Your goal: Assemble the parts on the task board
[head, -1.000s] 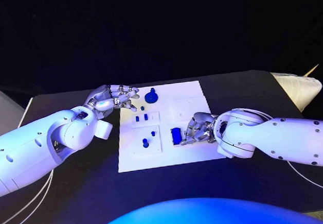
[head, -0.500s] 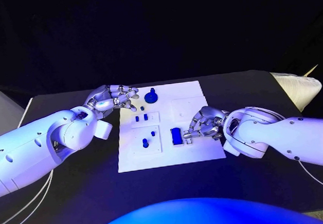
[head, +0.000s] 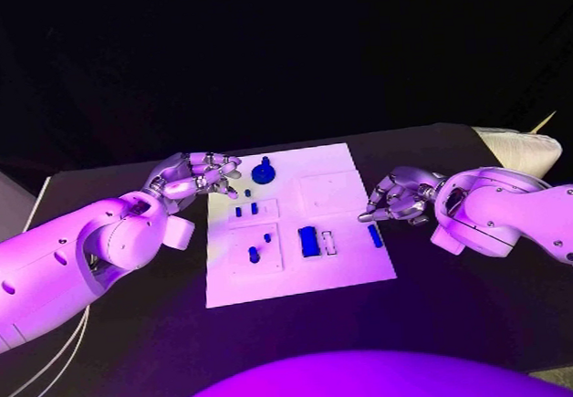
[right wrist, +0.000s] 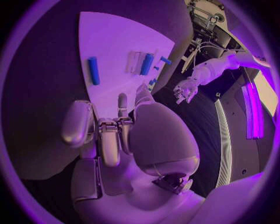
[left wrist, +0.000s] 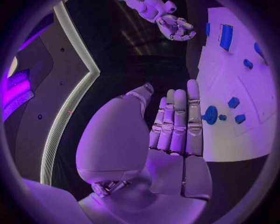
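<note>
White task board (head: 333,191) on a black table (head: 138,337). Blue parts: a long bar (head: 375,236), a broader block (head: 308,241), a round knobbed piece (head: 264,173), possibly darker. Silver left hand (head: 195,176) and right hand (head: 399,197) on white arms.

arms: smooth white shells | left hand (head: 195,176), right hand (head: 399,198): silver, segmented
</note>
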`<act>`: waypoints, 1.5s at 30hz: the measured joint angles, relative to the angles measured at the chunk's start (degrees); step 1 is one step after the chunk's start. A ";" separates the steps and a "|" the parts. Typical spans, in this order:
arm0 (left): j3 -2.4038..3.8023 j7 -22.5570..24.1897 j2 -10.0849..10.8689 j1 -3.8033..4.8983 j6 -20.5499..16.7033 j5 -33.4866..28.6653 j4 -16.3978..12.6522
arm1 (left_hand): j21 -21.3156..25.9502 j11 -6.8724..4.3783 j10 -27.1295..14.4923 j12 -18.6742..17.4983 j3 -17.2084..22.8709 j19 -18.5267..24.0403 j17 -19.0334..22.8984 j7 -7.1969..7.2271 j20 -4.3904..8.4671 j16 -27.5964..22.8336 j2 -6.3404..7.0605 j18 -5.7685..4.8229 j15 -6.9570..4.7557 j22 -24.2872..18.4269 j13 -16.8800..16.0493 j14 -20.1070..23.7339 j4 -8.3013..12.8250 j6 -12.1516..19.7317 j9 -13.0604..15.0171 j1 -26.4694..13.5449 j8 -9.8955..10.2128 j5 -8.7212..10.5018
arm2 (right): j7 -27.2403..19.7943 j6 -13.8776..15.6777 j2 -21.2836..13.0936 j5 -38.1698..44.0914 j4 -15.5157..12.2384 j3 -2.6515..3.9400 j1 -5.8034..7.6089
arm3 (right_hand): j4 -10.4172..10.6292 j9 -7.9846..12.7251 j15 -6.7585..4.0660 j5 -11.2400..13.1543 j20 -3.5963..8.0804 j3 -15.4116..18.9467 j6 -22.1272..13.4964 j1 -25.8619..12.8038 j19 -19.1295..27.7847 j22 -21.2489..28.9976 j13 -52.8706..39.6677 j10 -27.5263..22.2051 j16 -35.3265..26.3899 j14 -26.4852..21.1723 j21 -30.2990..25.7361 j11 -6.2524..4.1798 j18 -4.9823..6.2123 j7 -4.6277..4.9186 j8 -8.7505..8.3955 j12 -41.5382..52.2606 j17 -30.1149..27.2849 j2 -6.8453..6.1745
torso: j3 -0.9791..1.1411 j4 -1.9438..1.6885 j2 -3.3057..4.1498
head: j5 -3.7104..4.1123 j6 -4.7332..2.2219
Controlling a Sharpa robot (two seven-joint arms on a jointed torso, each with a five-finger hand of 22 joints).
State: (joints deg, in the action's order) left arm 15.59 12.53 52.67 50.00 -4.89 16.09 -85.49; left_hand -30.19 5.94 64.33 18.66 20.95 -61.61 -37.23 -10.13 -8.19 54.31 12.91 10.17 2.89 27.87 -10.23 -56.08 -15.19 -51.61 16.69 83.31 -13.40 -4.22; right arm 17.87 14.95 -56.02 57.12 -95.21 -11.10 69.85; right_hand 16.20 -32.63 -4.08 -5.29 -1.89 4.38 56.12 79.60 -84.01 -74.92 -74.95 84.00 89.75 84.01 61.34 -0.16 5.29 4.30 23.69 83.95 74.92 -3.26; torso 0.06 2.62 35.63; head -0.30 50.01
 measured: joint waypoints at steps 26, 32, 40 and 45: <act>0.00 0.02 0.07 -0.02 -0.05 0.03 0.01 | -0.76 0.21 -0.86 1.30 -0.32 0.40 0.10 0.00 0.01 0.49 -0.23 0.01 0.00 0.92 -1.12 0.00 -0.32 0.00 0.38 0.23 -0.82 0.00 | 13.11 -3.01 0.04 13.28 0.35 -0.41 -2.73 | 0.57 0.07 -0.01 -0.01 0.01 -0.71 2.74 -5.56 0.00 0.02 0.01 0.14 0.00 0.01 0.68 -0.14 0.00 -0.72 0.01 0.00 0.00 -1.58 | 0.14 -0.11 0.08 | 0.48 0.00; 0.00 -0.01 0.08 -0.03 -0.04 0.03 0.01 | -0.76 0.21 -1.27 1.30 -0.32 0.40 0.10 0.00 0.01 0.49 -0.23 0.00 0.00 1.01 -1.18 0.00 -0.32 0.00 0.38 0.23 -0.82 0.00 | 14.25 -2.72 1.14 14.09 0.54 -0.44 -3.28 | 0.72 0.07 -0.01 -0.01 0.01 -0.86 2.74 -5.92 0.01 0.02 0.01 0.14 0.00 0.01 0.68 -0.14 0.00 -0.72 0.01 0.00 0.00 -1.67 | 0.15 -0.11 0.08 | 0.34 0.00; 0.00 -0.05 0.08 -0.03 -0.02 0.03 0.03 | -0.97 0.21 -1.27 1.30 -0.32 0.39 0.10 0.00 0.01 0.49 -0.23 0.00 0.00 1.00 -1.17 0.00 -0.31 0.00 0.43 0.23 -0.81 0.00 | 14.90 -1.85 2.52 14.66 0.95 -0.44 -3.65 | 0.51 0.07 -0.01 -0.37 0.01 -1.43 2.99 -6.01 0.01 -0.01 0.02 -0.06 0.00 0.01 0.67 -0.34 0.00 -0.97 0.01 0.00 0.00 -1.58 | 0.18 -0.11 0.08 | 0.21 0.00; 0.00 -0.08 0.12 -0.03 -0.02 0.03 0.04 | -0.97 0.21 -1.27 1.30 -0.32 0.39 0.10 0.00 0.01 0.49 -0.23 0.01 0.00 1.07 -1.17 0.00 -0.31 0.00 0.43 0.23 -1.05 0.00 | 15.09 -1.27 2.92 14.82 1.08 -0.44 -3.74 | 0.48 0.03 -0.01 -0.75 0.01 -1.90 3.21 -6.01 0.01 -0.02 0.02 -0.07 0.00 0.01 0.67 -0.34 0.00 -1.19 0.14 0.00 0.00 -1.58 | 0.14 -0.12 0.08 | 0.15 0.00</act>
State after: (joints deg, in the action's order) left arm 15.59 12.45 52.80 49.98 -4.90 16.12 -85.45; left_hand -31.17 6.15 63.06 19.96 20.64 -61.22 -37.13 -10.13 -8.19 54.80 12.67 10.17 2.89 28.94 -11.40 -56.09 -15.50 -51.61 17.12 83.54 -14.45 -4.22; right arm 32.96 13.68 -53.10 71.94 -94.13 -11.54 66.11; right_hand 16.68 -32.60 -4.10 -6.04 -1.88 2.49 59.33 73.58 -84.00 -74.95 -74.93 83.93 89.75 84.02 62.01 -0.51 5.29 3.11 23.83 83.95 74.91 -4.83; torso 0.20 2.50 35.71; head -0.15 50.01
